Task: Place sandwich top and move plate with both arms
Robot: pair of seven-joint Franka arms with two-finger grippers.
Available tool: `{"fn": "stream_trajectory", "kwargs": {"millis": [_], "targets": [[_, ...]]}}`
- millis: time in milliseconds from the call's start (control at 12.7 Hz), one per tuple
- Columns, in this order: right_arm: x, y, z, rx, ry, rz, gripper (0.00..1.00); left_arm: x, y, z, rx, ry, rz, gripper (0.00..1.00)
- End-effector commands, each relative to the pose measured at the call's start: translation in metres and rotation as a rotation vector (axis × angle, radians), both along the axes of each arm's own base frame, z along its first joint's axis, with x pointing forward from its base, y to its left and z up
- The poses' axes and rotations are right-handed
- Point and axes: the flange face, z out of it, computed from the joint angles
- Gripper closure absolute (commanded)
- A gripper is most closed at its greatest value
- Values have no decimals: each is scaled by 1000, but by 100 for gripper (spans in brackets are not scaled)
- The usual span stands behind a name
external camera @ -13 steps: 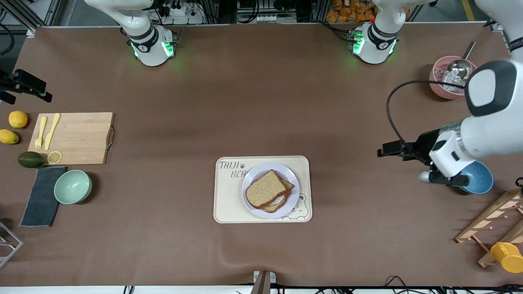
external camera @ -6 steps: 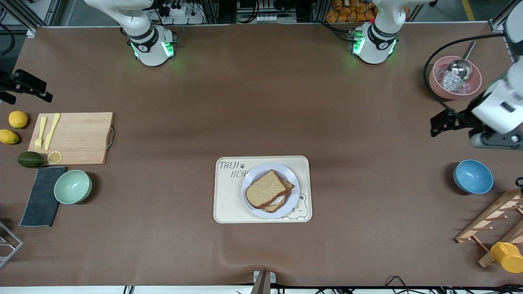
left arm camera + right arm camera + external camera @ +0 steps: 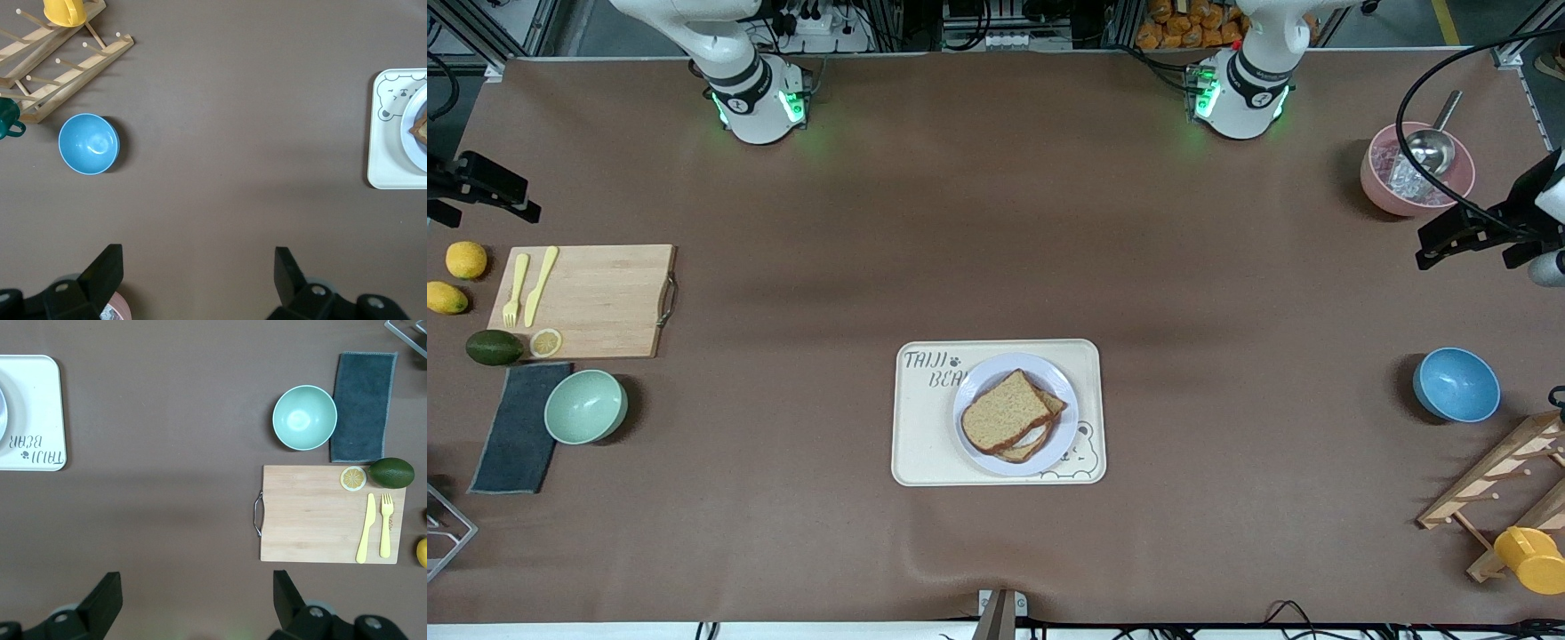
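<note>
The sandwich top [image 3: 1006, 411] lies on another slice, both on the plate [image 3: 1064, 384], and the plate stands on the tray [image 3: 921, 427] in the middle of the counter [image 3: 996, 222], near the front camera. Toward the right arm's end lie the cutting board [image 3: 596, 298] with the fork [image 3: 513, 292] and the knife [image 3: 540, 284] on it, and nearer to the camera the bowl [image 3: 585, 406] beside the cloth [image 3: 516, 427]. Toward the left arm's end the blue bowl [image 3: 1456, 384] stands nearer to the camera than the bowl with the scoop [image 3: 1378, 178], and the wooden rack [image 3: 1494, 484] is nearest.

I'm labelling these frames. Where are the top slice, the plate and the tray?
top slice [image 3: 1006, 412], front view, middle of its upper face
plate [image 3: 1064, 388], front view, bare rim toward the left arm's end
tray [image 3: 922, 436], front view, bare floor beside the plate
</note>
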Motion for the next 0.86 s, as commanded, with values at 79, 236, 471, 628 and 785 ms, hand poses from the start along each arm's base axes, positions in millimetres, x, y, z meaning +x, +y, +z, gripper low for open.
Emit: {"fn": "stream_trajectory", "kwargs": {"millis": [79,236,471,628,785], "targets": [[1,2,3,2,-5,11,0,-11,-7,7,25,-3,21,0],[1,0,3,2,-5,6,0,-20,-11,19,26,-27,60,0],[1,0,6,2,-10,6,0,-35,-22,13,34,-4,55,0],[1,0,5,3,-9,5,0,-35,-17,9,35,8,61,0],[1,3,3,4,-5,9,0,-36,-23,12,33,5,51,0]]}}
